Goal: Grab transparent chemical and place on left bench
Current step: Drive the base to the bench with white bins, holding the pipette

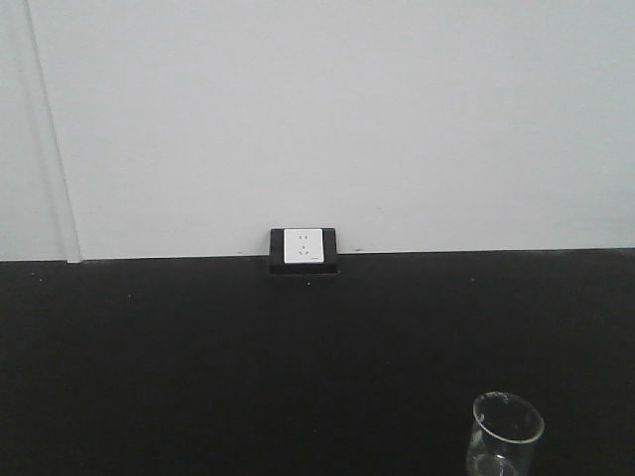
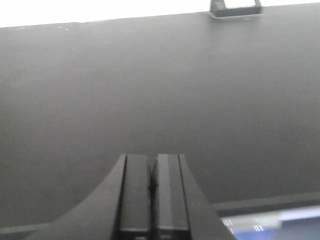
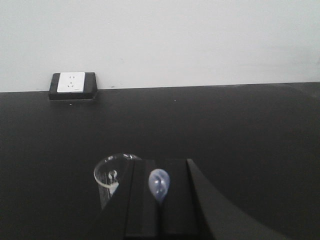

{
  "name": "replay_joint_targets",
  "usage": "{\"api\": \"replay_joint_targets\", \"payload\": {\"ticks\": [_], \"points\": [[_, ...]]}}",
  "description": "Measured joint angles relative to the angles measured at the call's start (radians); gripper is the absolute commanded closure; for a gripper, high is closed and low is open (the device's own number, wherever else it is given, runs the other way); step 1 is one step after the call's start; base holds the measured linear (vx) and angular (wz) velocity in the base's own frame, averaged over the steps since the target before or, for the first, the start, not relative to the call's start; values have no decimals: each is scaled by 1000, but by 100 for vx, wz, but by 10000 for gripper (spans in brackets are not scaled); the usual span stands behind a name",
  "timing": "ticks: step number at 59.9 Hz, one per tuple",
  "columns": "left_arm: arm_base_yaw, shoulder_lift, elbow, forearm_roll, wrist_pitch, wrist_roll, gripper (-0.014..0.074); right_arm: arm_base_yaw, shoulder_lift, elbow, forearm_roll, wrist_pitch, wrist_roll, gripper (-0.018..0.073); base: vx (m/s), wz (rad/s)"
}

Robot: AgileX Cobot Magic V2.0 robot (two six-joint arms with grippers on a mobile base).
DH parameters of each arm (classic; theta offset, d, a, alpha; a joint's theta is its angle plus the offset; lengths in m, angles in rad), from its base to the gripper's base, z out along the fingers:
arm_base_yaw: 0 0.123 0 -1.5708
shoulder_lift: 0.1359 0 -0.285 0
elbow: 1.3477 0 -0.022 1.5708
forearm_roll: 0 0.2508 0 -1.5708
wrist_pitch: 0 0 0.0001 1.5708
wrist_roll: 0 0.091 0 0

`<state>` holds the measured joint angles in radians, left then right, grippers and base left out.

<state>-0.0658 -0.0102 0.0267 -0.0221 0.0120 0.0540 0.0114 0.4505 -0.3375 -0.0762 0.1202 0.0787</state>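
Note:
In the right wrist view my right gripper (image 3: 160, 172) is shut on the transparent chemical (image 3: 159, 185), a bluish-white dropper pipette. Its soft bulb sticks up between the two black fingers; its stem is hidden between them. It hangs above the black bench top (image 3: 240, 140). In the left wrist view my left gripper (image 2: 151, 165) is shut and empty, low over the same matte black bench top (image 2: 150, 90). Neither gripper shows in the front view.
A clear glass beaker (image 3: 111, 175) stands just left of my right gripper; it also shows at the front view's lower right (image 1: 504, 434). A white wall socket in a black frame (image 1: 304, 250) sits at the bench's back edge. The bench's front edge (image 2: 270, 216) shows.

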Motion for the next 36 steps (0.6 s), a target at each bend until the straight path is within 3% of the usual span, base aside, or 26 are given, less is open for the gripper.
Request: {"api": "replay_joint_targets", "payload": {"ticks": [16, 36], "points": [[0, 0, 0, 0, 0, 0, 600, 0, 0, 0, 0, 0, 0, 564, -26, -2], [0, 0, 0, 0, 0, 0, 600, 0, 0, 0, 0, 0, 0, 564, -34, 23]]}}
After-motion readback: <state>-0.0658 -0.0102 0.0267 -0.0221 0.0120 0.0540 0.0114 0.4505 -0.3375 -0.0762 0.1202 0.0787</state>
